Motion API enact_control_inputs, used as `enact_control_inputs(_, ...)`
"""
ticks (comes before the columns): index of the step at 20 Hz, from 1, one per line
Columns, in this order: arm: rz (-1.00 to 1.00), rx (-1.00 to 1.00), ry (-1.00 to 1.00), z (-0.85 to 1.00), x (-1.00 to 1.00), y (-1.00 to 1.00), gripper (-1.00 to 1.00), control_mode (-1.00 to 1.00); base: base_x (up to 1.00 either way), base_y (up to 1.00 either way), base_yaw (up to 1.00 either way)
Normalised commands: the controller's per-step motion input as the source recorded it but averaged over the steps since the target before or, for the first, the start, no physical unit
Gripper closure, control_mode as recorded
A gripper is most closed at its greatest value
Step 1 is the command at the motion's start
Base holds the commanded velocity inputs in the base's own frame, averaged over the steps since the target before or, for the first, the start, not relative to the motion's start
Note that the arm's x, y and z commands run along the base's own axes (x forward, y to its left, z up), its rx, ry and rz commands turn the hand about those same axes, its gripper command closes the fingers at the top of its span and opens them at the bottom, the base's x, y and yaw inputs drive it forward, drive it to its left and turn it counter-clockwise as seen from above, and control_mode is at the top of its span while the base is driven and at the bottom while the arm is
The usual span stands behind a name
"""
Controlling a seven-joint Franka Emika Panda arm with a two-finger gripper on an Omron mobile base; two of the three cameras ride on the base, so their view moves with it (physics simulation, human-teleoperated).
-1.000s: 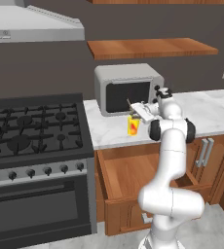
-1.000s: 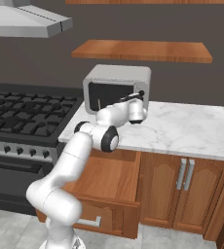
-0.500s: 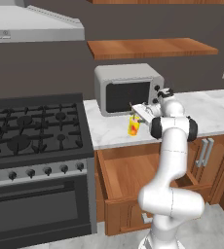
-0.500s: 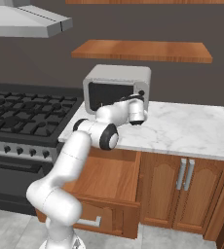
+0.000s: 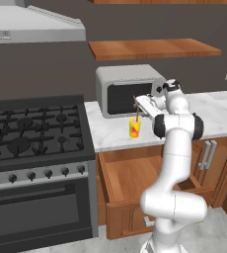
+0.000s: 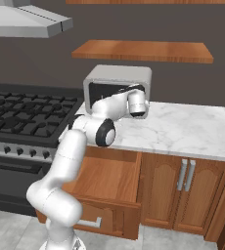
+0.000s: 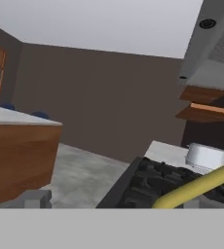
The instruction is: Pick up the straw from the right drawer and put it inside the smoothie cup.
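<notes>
While the straw (image 5: 136, 108) stands in the smoothie cup (image 5: 134, 128), the hand (image 5: 141, 103) gapes — holding nothing.

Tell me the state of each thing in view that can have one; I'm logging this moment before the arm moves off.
smoothie cup: upright on the counter, in front of the microwave.
straw: standing in the cup, its top sticking out above the rim.
right drawer: pulled open.
gripper: jaws open, beside the straw's top.
microwave: door shut.
cabinet doors: shut.
</notes>
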Motion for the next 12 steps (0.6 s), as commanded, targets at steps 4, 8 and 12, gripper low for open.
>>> enact_control_inputs(4,0.00,0.00,-0.10,0.31,-0.19,0.00,-1.00,-1.00,0.00,0.00,0.00)
enact_control_inputs(8,0.00,0.00,-0.09,0.08,-0.20,0.00,-1.00,-1.00,0.00,0.00,0.00)
enact_control_inputs(12,0.00,0.00,-0.06,0.00,-0.13,0.00,-1.00,-1.00,0.00,0.00,0.00)
